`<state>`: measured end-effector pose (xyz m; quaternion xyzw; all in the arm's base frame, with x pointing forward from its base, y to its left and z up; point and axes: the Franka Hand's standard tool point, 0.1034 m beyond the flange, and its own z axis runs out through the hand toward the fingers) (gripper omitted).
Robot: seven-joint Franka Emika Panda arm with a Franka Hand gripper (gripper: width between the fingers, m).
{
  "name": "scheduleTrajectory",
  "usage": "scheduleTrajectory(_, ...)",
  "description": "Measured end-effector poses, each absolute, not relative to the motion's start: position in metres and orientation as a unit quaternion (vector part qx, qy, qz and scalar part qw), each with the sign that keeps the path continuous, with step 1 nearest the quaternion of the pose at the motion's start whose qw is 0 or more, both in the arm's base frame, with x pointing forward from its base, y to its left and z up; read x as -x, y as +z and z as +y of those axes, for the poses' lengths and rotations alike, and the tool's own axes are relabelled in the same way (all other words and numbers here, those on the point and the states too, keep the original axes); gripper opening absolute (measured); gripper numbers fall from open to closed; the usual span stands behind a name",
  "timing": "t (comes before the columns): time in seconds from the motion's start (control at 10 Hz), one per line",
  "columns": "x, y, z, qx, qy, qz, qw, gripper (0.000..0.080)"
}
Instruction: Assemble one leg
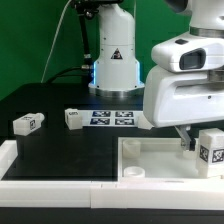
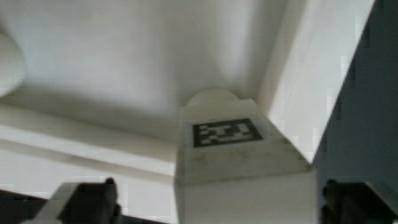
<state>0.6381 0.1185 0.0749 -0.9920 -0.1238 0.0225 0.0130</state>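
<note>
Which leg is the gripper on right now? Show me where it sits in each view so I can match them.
Exterior view: the leg is at the exterior view's right edge, under the gripper, over the white tray-like piece.
Wrist view: the same leg fills the centre between the two fingers, tag facing the camera.
Shared landmark: the black-and-white tag on that leg, and the white tray-like piece behind it.

A green backdrop (image 1: 35, 45) stands behind the black table (image 1: 60, 145).
</note>
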Motion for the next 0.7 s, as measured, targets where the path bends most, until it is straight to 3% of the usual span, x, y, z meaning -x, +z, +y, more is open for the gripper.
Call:
scheduleTrajectory(0.2,-0.638,0.0747,0.1188,0.996,0.023,-0.084,0.013,0.0288)
scheduleTrajectory(0.4,-0.6377,0.0739,0.1193,0.999,0.025,-0.023,0.013,0.0291)
scheduleTrajectory(0.7,-0.6369,0.0731,0.121,0.961,0.032,0.274,0.016,0.0291)
